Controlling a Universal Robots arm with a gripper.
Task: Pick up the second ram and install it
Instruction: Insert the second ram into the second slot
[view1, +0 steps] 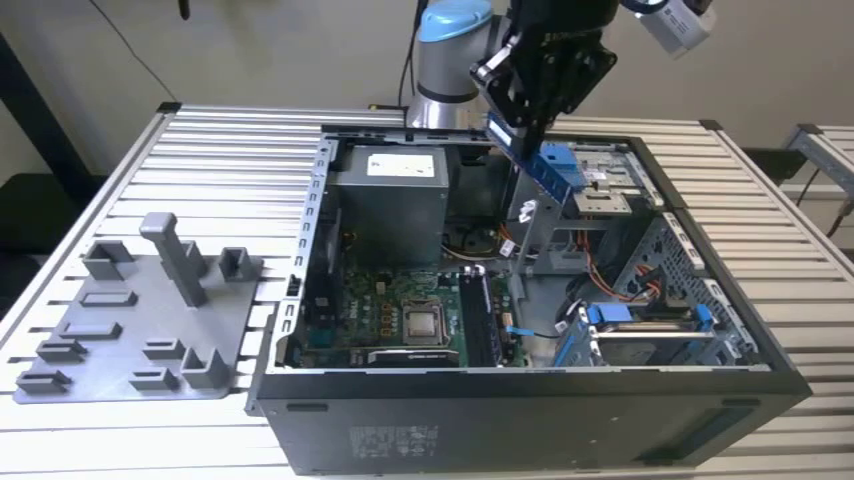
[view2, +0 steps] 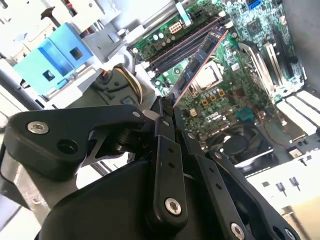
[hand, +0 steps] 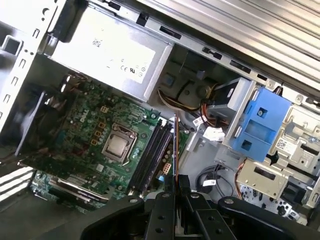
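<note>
Gripper (view2: 169, 104): yours is clamped near the middle of the second ram, its fingers pinching the stick from both flat sides.
Second ram (view2: 200, 62): it lies crosswise in your fingertips, roughly level, its ends sticking out to either side, and it hangs in the air over the open computer case (view1: 534, 400).
Memory slots (hand: 150, 155): under your hand, just beside the stick in the first wrist view; the stick sits in none of them.
Motherboard (hand: 90, 130): below your hand, its processor socket (hand: 119, 145) just past the slots.
Blue bracket (hand: 255, 125): near your hand, on the side of the stick away from the socket.
Gray holder plate (view1: 134, 330): well away from your hand, on the table outside the case, at the exterior view's left.
</note>
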